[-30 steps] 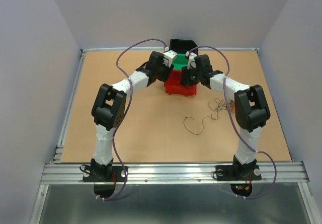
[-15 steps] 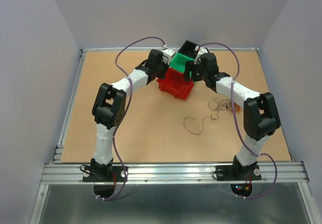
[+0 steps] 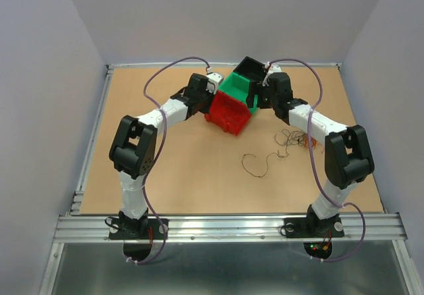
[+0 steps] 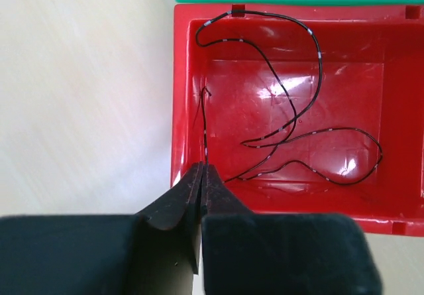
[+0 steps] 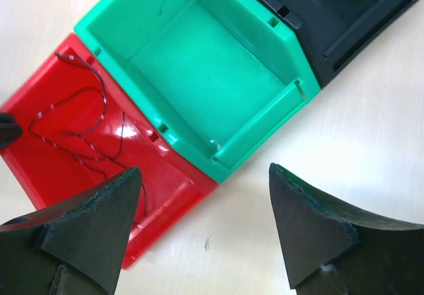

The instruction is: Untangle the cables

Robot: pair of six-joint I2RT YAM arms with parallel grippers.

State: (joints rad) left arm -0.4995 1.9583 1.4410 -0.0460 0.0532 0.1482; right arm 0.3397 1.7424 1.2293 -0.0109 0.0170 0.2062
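Observation:
A thin dark cable (image 4: 317, 56) lies looped inside the red bin (image 4: 182, 76). One end of it runs straight up to the tips of my left gripper (image 4: 203, 169), which is shut on the bin's left wall. My right gripper (image 5: 205, 222) hangs open over bare table by the near corner where the red bin (image 5: 40, 103) meets the green bin (image 5: 199, 76); nothing is between its fingers. From above, a wiry clump of cables (image 3: 295, 138) lies on the table to the right, with one loose dark strand (image 3: 255, 164) nearer the front.
Red (image 3: 226, 113), green (image 3: 238, 86) and black (image 3: 250, 66) bins sit joined in a diagonal row at the back middle. Both arms reach in to them, the left gripper (image 3: 213, 97) and the right gripper (image 3: 255, 99) on either side. Thick purple arm cables arch overhead.
The row of bins has turned from straight to diagonal. My left gripper has shut at the red bin's wall. My right gripper has opened and now stands off the bins.

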